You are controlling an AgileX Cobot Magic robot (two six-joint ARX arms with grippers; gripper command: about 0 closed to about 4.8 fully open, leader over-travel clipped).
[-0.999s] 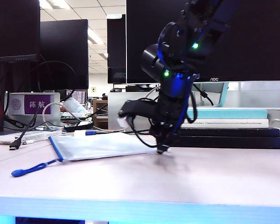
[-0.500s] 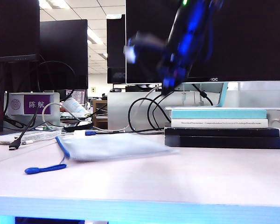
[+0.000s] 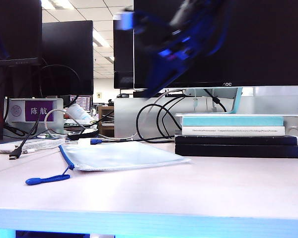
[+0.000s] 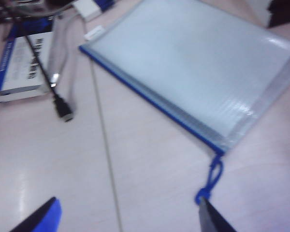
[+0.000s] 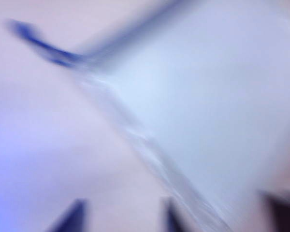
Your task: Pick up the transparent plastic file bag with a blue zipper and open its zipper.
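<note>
File bag (image 3: 121,156) lies flat on table (image 3: 213,188), centre-left of exterior frame, zipper (image 4: 150,99) closed. Left gripper (image 4: 128,217) jaws apart, empty, above it. Right gripper (image 5: 123,217) blurred overhead, jaws apart, empty.

The pale wood-look tabletop (image 3: 198,188) fills the lower half of the exterior view, and at its left-centre lies the flat, translucent whitish-blue mesh file bag (image 3: 120,156), its blue zipper edge (image 3: 66,157) facing left with the blue cord pull (image 3: 45,179) trailing to the lower left. At right stands a stack of dark and teal books (image 3: 237,135). White papers (image 3: 27,144) and black cables (image 3: 21,145) rest at far left.
</note>
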